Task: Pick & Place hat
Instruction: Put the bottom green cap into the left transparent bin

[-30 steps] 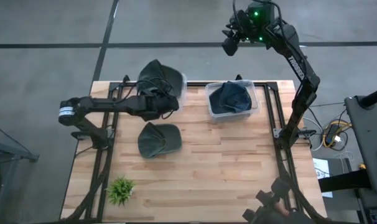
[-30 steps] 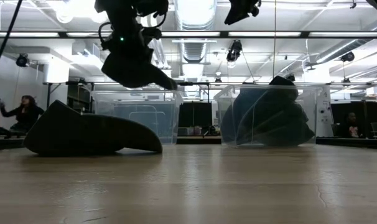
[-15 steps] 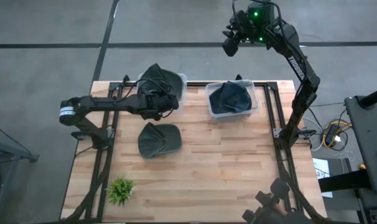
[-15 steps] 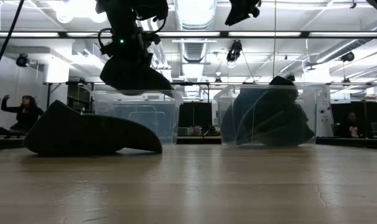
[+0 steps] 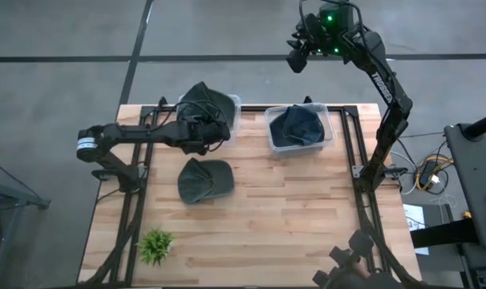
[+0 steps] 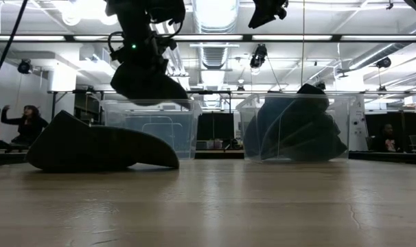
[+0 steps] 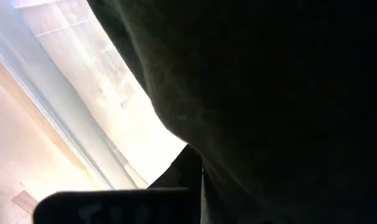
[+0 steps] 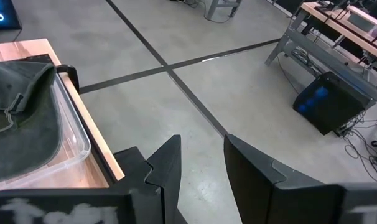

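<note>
My left gripper [image 5: 209, 130] is shut on a dark green hat [image 5: 208, 99], which hangs over the left clear bin [image 5: 234, 112]; in the low view the hat [image 6: 147, 81] is just above the bin's rim [image 6: 153, 103]. The left wrist view is mostly filled by the hat [image 7: 269, 93]. A second green hat [image 5: 204, 180] lies flat on the table nearer the front edge. A dark blue hat [image 5: 297, 126] sits in the right bin [image 5: 330, 128]. My right gripper [image 8: 201, 168] is open and raised high beyond the table's far edge [image 5: 297, 56]. My left gripper holds the green hat by its near edge [image 5: 204, 119], reaching in roughly level from the table's left. The gripper's own body hides the fingers' place on the cloth. The hat is lifted clear and hangs below the gripper [image 6: 136, 48], over the left bin.
A small green plant [image 5: 155, 245] stands near the table's front left corner. Bare wood [image 5: 307, 217] lies across the table's right and near parts. People sit in the room behind [image 6: 26, 120].
The hat in my left gripper has sunk a little toward the left bin, and its brim, which stuck out downward to the right, now hangs flatter under the gripper.
</note>
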`<action>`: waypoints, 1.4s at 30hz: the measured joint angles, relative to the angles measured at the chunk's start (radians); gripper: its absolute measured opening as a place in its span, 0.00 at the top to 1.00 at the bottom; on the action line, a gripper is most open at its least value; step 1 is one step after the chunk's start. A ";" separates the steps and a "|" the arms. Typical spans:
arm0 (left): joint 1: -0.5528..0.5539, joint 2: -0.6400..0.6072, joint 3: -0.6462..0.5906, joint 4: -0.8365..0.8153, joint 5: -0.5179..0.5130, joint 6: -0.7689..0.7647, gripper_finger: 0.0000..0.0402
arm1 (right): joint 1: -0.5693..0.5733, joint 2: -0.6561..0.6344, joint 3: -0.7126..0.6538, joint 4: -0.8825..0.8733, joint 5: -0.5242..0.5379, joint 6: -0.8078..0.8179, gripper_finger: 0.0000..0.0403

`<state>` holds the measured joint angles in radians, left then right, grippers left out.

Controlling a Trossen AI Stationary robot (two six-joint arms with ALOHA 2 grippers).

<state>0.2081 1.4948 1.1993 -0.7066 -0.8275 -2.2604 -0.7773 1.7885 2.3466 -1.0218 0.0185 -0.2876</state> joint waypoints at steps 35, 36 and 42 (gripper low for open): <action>0.009 0.001 -0.042 0.016 -0.038 0.000 0.93 | 0.000 0.000 0.000 -0.021 0.000 -0.003 0.71; 0.009 0.001 -0.043 0.015 -0.040 0.001 0.93 | 0.000 0.000 0.000 -0.021 0.000 -0.004 0.71; 0.010 0.001 -0.043 0.015 -0.074 0.012 0.93 | 0.000 0.000 0.000 -0.021 0.000 -0.003 0.71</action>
<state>0.2180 1.4956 1.1568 -0.6914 -0.9015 -2.2486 -0.7773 1.7889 2.3466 -1.0429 0.0185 -0.2909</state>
